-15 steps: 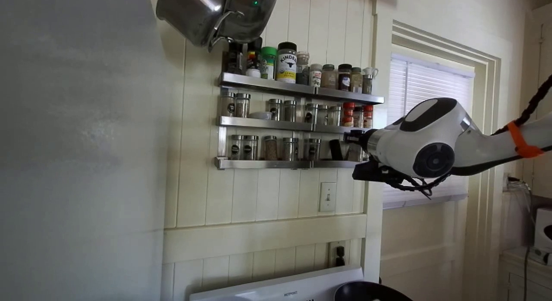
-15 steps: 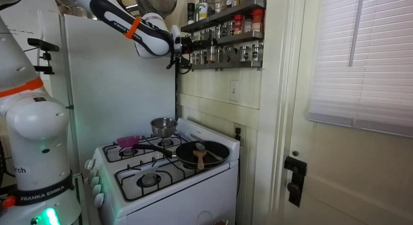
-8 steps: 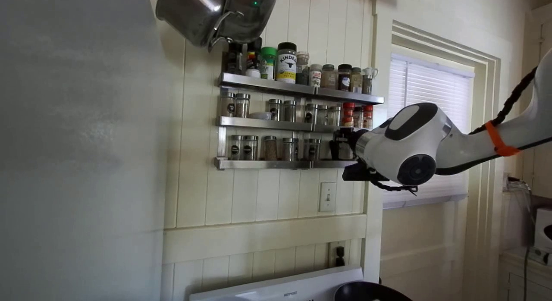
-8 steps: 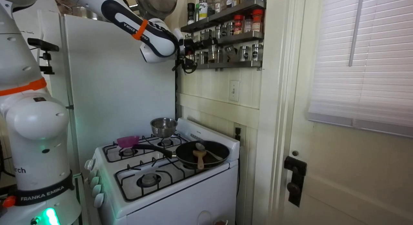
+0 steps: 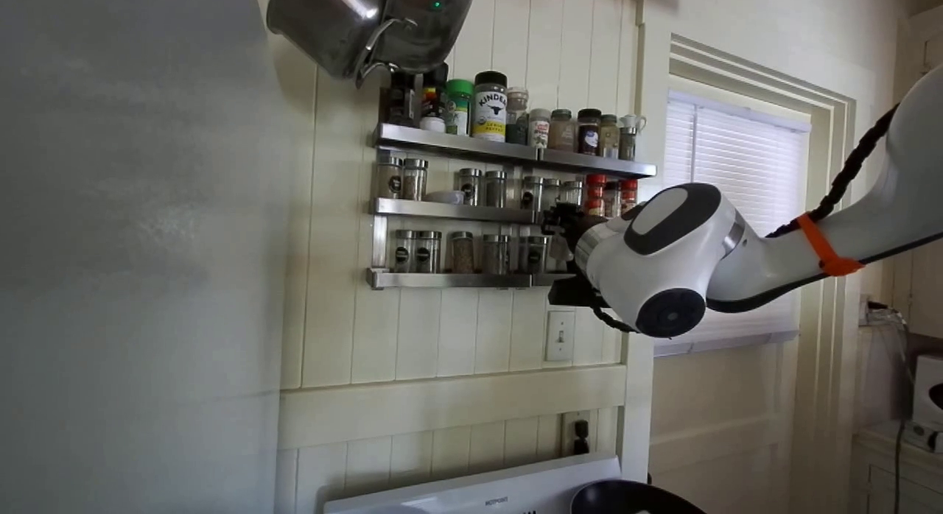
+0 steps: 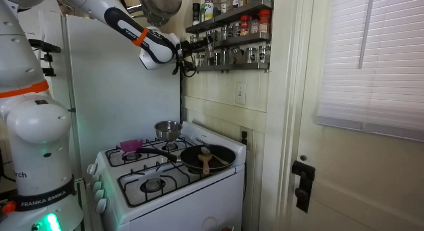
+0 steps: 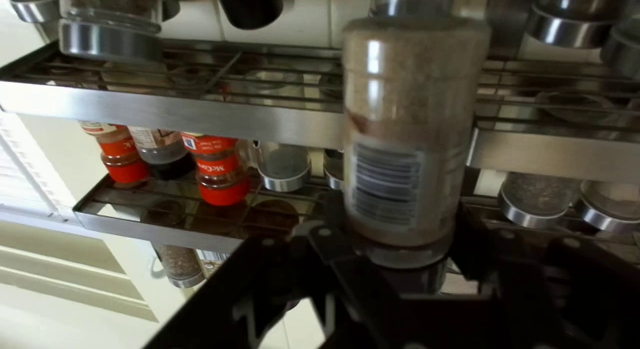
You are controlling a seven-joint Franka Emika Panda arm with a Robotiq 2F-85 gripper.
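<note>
My gripper (image 7: 402, 221) is shut on a clear spice jar (image 7: 407, 99) filled with tan powder, with a barcode label on its side. The wrist view stands upside down, so the dark cap shows low between the fingers. The pads press the jar near its capped end. In an exterior view the gripper (image 6: 208, 41) grips from the side and the jar (image 6: 210, 52) hangs beneath, slightly tilted. It appears to be off the bottom shelf (image 5: 449, 280), in front of the jars there. The arm partly hides the shelf's right end in an exterior view.
Glass jars and red-capped bottles (image 6: 264, 21) line the middle shelf (image 5: 453, 209); taller bottles stand on the top shelf (image 5: 457, 140). Steel pots (image 5: 346, 28) hang above. Below is a white stove (image 6: 185, 204) with a black frying pan (image 6: 188, 158), a steel bowl (image 6: 168, 131) and a pink bowl (image 6: 131, 145).
The gripper has carried the jar sideways along the rack, leftward in an exterior view, and slightly upward. The jar leans more than before. The jaws have stayed shut on it.
</note>
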